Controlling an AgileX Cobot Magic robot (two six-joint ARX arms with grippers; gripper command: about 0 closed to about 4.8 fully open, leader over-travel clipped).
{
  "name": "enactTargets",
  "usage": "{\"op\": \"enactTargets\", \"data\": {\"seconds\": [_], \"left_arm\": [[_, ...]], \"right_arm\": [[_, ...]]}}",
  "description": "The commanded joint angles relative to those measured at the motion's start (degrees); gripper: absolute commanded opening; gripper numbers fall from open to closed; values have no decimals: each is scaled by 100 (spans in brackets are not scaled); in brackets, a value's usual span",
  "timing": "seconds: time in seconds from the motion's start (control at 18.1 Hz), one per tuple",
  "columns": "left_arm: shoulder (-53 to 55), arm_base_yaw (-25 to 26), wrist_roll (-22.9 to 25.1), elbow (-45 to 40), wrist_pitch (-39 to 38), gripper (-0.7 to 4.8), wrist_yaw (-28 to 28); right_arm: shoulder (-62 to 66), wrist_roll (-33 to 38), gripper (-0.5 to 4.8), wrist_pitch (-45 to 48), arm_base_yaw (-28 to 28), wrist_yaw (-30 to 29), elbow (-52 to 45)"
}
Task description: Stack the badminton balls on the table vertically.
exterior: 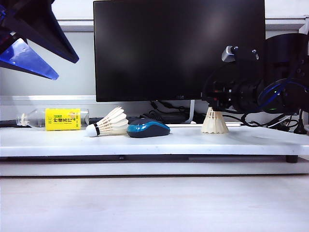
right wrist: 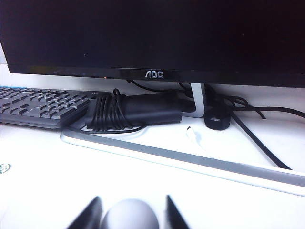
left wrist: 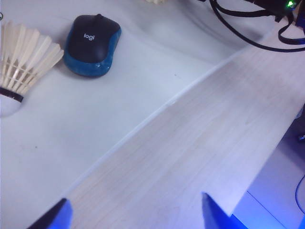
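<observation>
While the white worktop (exterior: 241, 140) carries everything, a dark monitor (exterior: 178, 48) stands at its back with a keyboard (right wrist: 43, 107) below it. High at the exterior view's left, the left claw (left wrist: 133, 212) hangs open and empty. At the right, the right claw (right wrist: 131, 212) sits low with its fingers (right wrist: 90, 214) either side of an upright shuttlecock's (exterior: 214, 123) cork tip; whether they press it I cannot tell. Another shuttlecock (exterior: 108, 124) lies on its side, touching a blue-and-black mouse (exterior: 148, 129).

white shuttlecocks (exterior: 107, 123), blue-black mouse (exterior: 148, 129), yellow-labelled bottle (exterior: 53, 119)
</observation>
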Motion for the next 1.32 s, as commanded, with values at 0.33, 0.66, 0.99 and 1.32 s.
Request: {"op": "enactTargets", "data": {"seconds": [0.33, 0.66, 0.99, 1.32], "left_arm": [[-9, -7, 107, 9, 350, 364, -256], [107, -2, 1587, 9, 1502, 363, -264], [1554, 2, 2046, 13, 2330, 364, -675], [2334, 216, 2417, 13, 3263, 364, -887]], "right_arm": [[-87, -13, 176, 675, 4, -13, 17], [-608, 339, 176, 678, 4, -1215, 9], [-1694, 1215, 247, -216, 4, -3154, 2], [-2973, 1191, 243, -2391, 4, -3816, 4]]}}
